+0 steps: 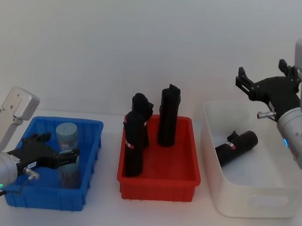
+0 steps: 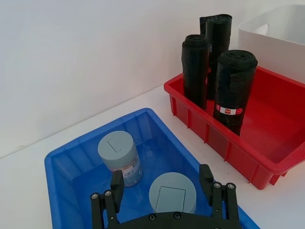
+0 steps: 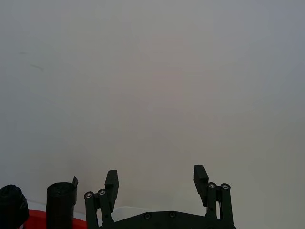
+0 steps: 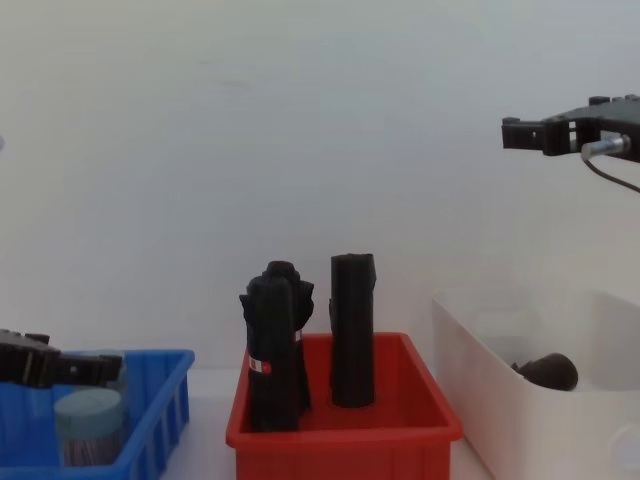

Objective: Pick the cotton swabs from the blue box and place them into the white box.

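Two cotton swabs tubs stand in the blue box [image 1: 44, 199]: one near its back [image 1: 66, 135] and one nearer the front [image 1: 69, 173]. My left gripper [image 1: 62, 157] is inside the blue box, open, with a finger on each side of the nearer tub [image 2: 172, 193]. The farther tub [image 2: 119, 155] stands apart from it. My right gripper [image 1: 258, 76] is open and holds nothing, high above the back of the white box [image 1: 249, 204]. In the chest view the near tub [image 4: 88, 425] sits just below my left gripper [image 4: 95, 368].
A red bin [image 1: 157, 181] with three upright black rolls stands between the two boxes. One black roll [image 1: 236, 146] lies inside the white box. A plain wall rises close behind the table.
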Controlling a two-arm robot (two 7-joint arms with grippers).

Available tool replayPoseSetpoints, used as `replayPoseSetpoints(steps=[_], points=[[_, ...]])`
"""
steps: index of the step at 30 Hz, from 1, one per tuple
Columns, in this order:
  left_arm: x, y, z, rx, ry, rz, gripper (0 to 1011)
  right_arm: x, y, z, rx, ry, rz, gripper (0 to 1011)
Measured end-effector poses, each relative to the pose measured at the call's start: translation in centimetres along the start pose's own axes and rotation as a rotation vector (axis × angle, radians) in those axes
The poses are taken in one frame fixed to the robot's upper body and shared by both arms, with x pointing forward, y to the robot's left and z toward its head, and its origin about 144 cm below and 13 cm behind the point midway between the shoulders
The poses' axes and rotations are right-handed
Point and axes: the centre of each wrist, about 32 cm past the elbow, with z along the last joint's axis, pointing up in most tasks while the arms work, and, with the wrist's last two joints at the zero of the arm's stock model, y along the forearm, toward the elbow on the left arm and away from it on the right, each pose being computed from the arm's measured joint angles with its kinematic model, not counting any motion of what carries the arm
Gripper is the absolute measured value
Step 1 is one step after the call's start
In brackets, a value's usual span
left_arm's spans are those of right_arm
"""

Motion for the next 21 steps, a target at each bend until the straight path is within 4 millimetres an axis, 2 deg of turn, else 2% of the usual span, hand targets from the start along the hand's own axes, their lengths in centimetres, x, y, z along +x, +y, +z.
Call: replayPoseSetpoints(steps=[21], points=[[0.5,-0.8,-1.9,0.008,0.08,-0.033,1004,0.0,0.0,0.0,0.0,0.0,0.0,1002]])
